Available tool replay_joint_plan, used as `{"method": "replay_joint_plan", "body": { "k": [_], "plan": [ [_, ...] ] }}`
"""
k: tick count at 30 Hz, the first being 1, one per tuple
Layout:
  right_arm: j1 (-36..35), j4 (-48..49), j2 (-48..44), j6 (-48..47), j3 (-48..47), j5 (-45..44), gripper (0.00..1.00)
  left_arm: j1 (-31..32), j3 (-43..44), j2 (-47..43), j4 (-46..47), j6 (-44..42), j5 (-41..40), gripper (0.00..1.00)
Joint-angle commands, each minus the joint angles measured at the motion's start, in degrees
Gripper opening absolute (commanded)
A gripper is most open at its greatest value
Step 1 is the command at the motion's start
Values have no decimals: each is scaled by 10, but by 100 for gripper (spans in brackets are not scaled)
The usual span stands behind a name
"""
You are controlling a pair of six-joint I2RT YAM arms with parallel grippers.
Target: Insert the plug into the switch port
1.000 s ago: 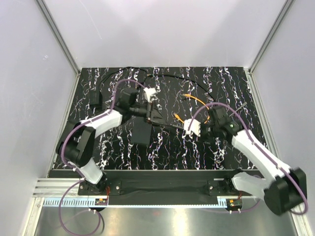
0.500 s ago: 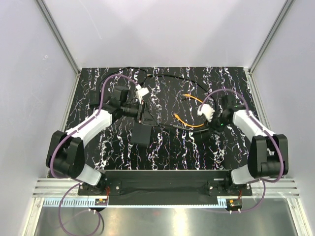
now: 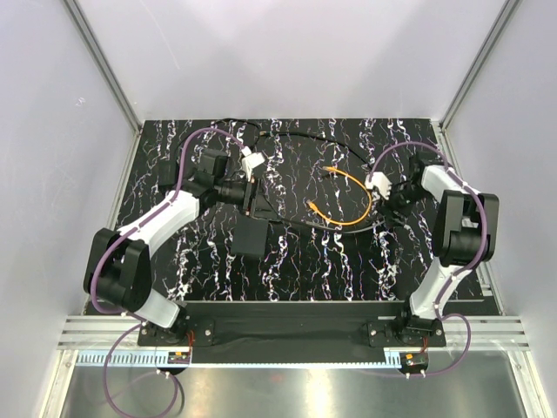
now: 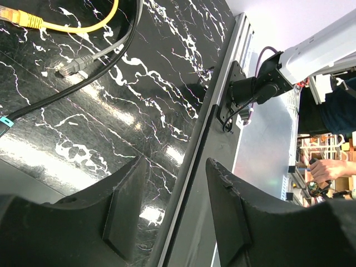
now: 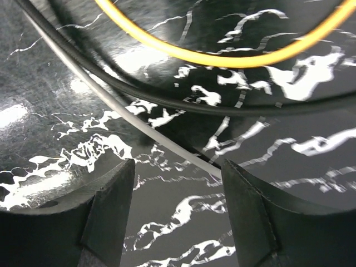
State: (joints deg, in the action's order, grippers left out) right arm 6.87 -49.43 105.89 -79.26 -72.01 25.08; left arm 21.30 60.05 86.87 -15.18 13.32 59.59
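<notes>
- Switch box (image 3: 251,239): flat matte-black, lying on the black marbled table (image 3: 400,261), just on the near side of the left gripper (image 3: 254,202). Switch port on its thin edge is too small to make out from overhead.
- Left gripper: fingers (image 4: 122,214) spread, nothing between them; only the tabletop and its front rail show through the gap. It is not touching the box.
- Grey plug (image 4: 72,67): loose on the table in the left wrist view, on the end of a grey cable (image 4: 119,41) and held by neither arm. A black cable (image 4: 83,83) runs right beside it.
- Yellow plug (image 4: 25,19): on the table farther out than the grey one, on a yellow cable (image 3: 357,213) that loops between the two arms.
- Right gripper (image 3: 387,202): arm folded back at the right side of the table, well apart from the box. Fingers (image 5: 105,219) spread wide and empty.
- Under the right gripper, the grey, black and yellow cables cross the table side by side. The grey one runs toward the right-hand finger; whether it touches, I can't tell.
- Small black block (image 3: 167,174) with a thin cord sits at the far left, apart from everything else.
</notes>
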Motion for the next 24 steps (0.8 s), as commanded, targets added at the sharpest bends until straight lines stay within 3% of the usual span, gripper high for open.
{"method": "replay_joint_plan", "body": {
  "k": [1,6,16,21,24],
  "plan": [
    [-6,-26,14,-39,-23,16,70,-1,26,-2,0,-22,9,52],
    [-19,-24,13,-70,20,8,69,-2,30,1,1,-22,5,52],
    [-114,-15,-42,-95,124,-7,49,-2,31,-2,2,-8,-2,53],
    [-157,14,-67,-79,172,-7,45,-2,26,-6,6,-3,-7,53],
    [-175,24,-74,-63,186,-2,29,-2,23,-10,8,-6,-13,53]
  ]
}}
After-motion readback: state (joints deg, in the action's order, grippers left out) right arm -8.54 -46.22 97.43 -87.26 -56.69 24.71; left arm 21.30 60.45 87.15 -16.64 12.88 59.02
